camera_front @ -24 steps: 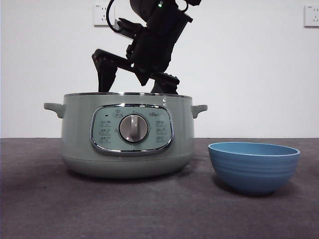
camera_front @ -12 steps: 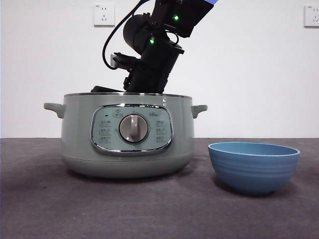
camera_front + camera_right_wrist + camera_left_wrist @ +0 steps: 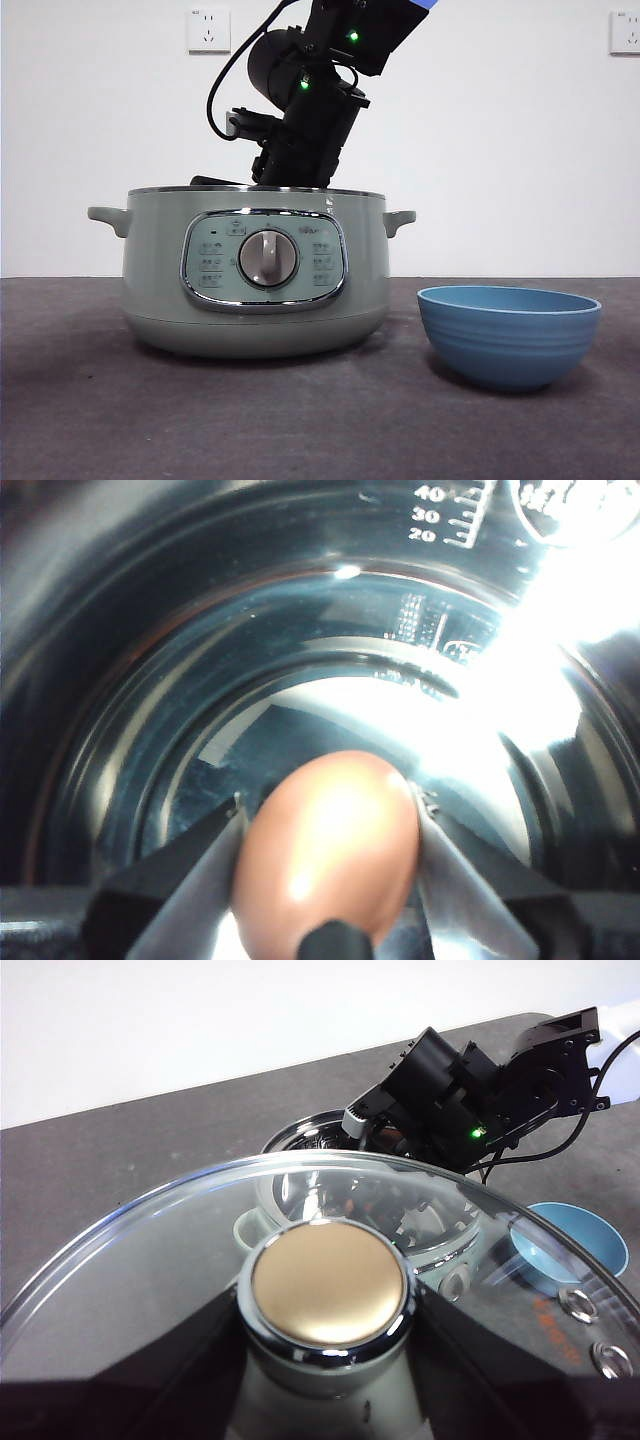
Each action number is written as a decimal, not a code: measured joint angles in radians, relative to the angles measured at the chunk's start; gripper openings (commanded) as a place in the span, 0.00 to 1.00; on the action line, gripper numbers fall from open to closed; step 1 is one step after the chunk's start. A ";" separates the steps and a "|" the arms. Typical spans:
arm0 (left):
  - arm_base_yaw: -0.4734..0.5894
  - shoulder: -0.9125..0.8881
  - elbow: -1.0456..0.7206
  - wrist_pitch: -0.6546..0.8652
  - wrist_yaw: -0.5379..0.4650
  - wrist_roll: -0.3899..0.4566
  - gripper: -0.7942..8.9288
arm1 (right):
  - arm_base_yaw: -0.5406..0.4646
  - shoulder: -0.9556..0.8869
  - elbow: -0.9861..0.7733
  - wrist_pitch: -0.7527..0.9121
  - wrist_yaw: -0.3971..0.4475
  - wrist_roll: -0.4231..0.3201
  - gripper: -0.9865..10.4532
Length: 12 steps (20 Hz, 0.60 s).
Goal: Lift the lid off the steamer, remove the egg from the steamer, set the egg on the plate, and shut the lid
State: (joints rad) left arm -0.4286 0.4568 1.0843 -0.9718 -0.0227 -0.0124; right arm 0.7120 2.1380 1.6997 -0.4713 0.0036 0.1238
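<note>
The right hand point(image 3: 325, 880) is sitting deep inside the steamer point(image 3: 255, 290), its two jaws pressing on either side of the egg point(image 3: 328, 855), which is lying at the bottom of the shiny inner bowl. In the front view the egg is hidden behind the steamer wall.

The grip looks risky. The egg is smooth and rounded, and the jaws are touching only its flanks, so it could be squeezed out and drop back into the bowl, or crack if the pinch is too hard. Coming up, the hand could also clip the chrome rim and jolt the egg loose.

The right arm is reaching down into the open steamer from about 1 o'clock in the front view, wrist pitched steeply downward. The plate point(image 3: 510, 335) is waiting on the desk point(image 3: 100, 420) at the steamer's 3 o'clock, apart from it.

The left hand point(image 3: 325, 1400) is holding the lid point(image 3: 150, 1270) aloft away from the steamer, jaws clamped on its knob point(image 3: 328, 1282).
</note>
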 measured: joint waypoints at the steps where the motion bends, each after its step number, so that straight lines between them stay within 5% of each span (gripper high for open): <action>1: 0.000 0.000 0.000 0.000 0.000 0.000 0.07 | 0.000 0.000 0.000 0.001 0.000 0.000 0.08; 7: 0.000 0.000 0.000 0.012 0.000 0.000 0.07 | 0.001 -0.101 -0.002 -0.009 0.000 -0.019 0.08; 12: 0.000 0.000 0.000 0.023 0.004 0.000 0.07 | 0.001 -0.460 -0.002 -0.297 0.077 -0.076 0.08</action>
State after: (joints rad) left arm -0.4286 0.4568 1.0843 -0.9489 -0.0189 -0.0124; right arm 0.7132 1.6775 1.6978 -0.7681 0.0811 0.0483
